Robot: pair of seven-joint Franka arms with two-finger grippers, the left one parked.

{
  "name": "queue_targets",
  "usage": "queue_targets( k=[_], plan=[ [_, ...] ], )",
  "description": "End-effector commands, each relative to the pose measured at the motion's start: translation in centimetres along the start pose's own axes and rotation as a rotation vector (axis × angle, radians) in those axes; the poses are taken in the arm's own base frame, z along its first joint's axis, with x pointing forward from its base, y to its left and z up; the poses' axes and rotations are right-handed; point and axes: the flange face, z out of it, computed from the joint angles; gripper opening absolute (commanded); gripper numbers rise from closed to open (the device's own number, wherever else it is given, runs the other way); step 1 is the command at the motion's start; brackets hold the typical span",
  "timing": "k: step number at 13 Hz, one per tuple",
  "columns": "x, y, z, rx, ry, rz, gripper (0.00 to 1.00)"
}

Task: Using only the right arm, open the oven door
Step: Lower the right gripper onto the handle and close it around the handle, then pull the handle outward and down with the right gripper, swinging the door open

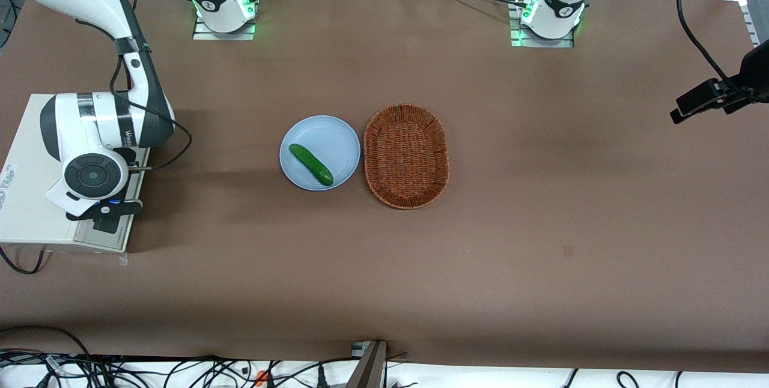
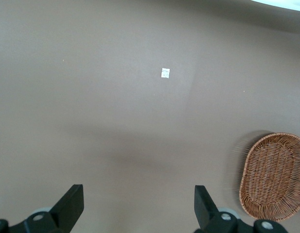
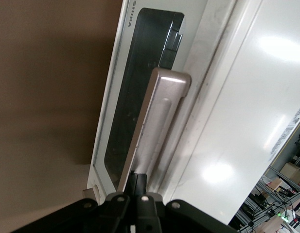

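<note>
The cream-white oven (image 1: 27, 196) stands at the working arm's end of the table, and its top also shows in the right wrist view (image 3: 247, 121). The oven door (image 3: 132, 97), with dark glass and a silver bar handle (image 3: 159, 116), stands upright against the oven front. The right arm (image 1: 96, 130) bends down over the oven. Its gripper (image 1: 111, 217) hangs at the door's top edge. In the wrist view the gripper (image 3: 140, 178) is shut, with its two fingers pressed together. The tips sit at one end of the handle, in the gap between the bar and the door.
A light blue plate (image 1: 336, 136) with a green cucumber (image 1: 310, 164) lies mid-table, beside a wicker basket (image 1: 406, 155) that also shows in the left wrist view (image 2: 273, 177). A black gripper reaches in at the parked arm's end. Cables run along the table's near edge.
</note>
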Motion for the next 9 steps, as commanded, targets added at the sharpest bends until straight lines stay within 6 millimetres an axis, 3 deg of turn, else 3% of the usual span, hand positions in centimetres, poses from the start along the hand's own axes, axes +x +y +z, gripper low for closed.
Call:
queue_targets(
  k=[1,9],
  plan=[
    [1.2,-0.7,0.6,0.008,0.025,-0.007,0.0],
    [2.8,-3.4,1.4,0.069,0.06,0.008,0.0]
  ],
)
